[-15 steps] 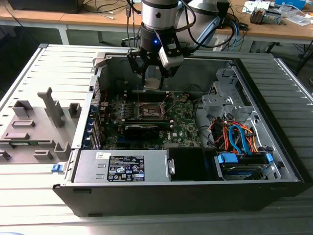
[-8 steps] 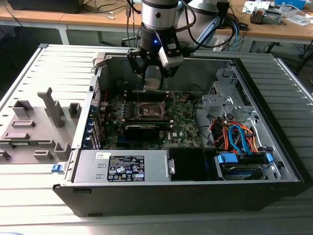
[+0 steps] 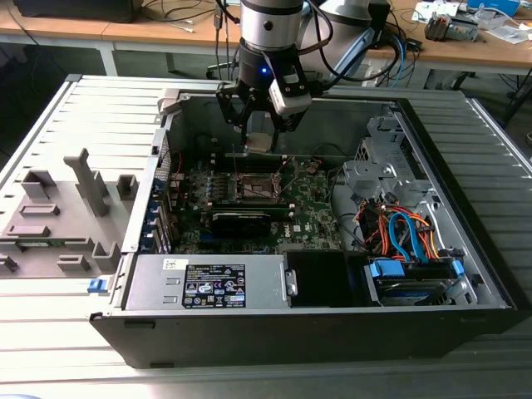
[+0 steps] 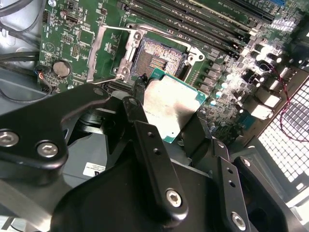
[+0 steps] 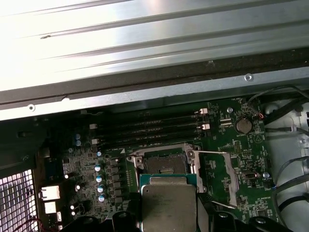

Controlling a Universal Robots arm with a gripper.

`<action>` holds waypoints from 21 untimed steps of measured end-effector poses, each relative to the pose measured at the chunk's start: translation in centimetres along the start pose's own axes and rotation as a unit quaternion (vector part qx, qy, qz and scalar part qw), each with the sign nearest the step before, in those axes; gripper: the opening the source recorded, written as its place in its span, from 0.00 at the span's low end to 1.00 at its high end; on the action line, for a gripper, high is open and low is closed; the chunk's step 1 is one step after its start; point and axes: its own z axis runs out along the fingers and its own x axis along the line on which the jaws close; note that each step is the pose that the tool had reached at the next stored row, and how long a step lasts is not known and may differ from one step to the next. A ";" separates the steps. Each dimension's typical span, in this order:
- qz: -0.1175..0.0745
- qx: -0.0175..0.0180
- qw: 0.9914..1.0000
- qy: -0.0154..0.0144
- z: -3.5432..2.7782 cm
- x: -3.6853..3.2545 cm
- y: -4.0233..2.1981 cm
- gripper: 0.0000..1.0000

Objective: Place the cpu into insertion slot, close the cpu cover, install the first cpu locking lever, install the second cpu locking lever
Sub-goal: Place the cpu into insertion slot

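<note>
My gripper (image 3: 259, 131) hangs inside the open computer case and is shut on the cpu (image 3: 260, 142), a flat square chip with a silvery face. Both wrist views show the cpu (image 4: 171, 104) (image 5: 169, 205) held between the black fingers (image 4: 145, 135), a little above and beside the insertion slot (image 4: 159, 57) (image 5: 164, 164). The slot (image 3: 253, 184) lies bare on the green motherboard (image 3: 316, 208), its dark pin field exposed. The cpu cover (image 4: 96, 50) (image 5: 230, 179) is swung open next to the slot.
A black card (image 3: 241, 220) lies just in front of the slot, and memory slots (image 5: 149, 128) run behind it. A silver power supply (image 3: 208, 283) fills the case front. Drive cage and coloured cables (image 3: 407, 233) sit on the exterior view's right. Grey fixtures (image 3: 66, 208) stand outside the case.
</note>
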 end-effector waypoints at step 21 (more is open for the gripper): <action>0.016 0.000 1.000 0.000 0.00 0.00 0.00 0.55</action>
